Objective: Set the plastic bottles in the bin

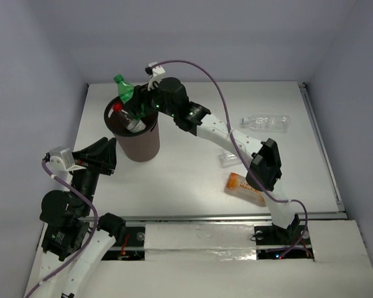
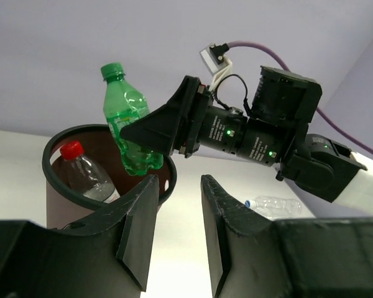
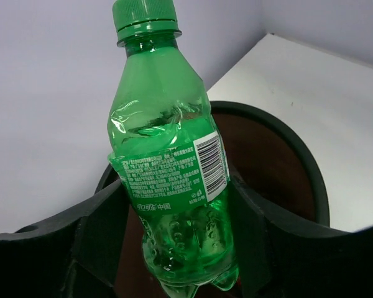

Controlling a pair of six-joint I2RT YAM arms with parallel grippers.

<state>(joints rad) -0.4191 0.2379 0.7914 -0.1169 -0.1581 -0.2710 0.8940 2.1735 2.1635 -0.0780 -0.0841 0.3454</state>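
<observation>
Right gripper [image 1: 137,99], green bottle [image 1: 124,89] over bin [image 1: 143,146]

White table [image 1: 193,180] (pale lilac walls [image 1: 236,31] around)

The right arm [image 1: 224,133] is stretching over the worktop [image 1: 186,186] from 5 o'clock toward 10 o'clock, closing off that diagonal. The right gripper [image 1: 138,99], jaws clamping the green bottle [image 1: 125,89], is hanging over the far rim of the bin [image 1: 146,146]. A red-capped clear bottle [image 1: 125,117] is leaning inside, narrowing the mouth. The left gripper [image 1: 112,155], jaws parted, is crowding the bin's 8 o'clock side. Bare worktop is lying open at the bin's 6 o'clock. An orange bottle [image 1: 245,188] is lying under the arm at 4 o'clock, and another clear bottle [image 1: 265,121] is lying at 2 o'clock.
</observation>
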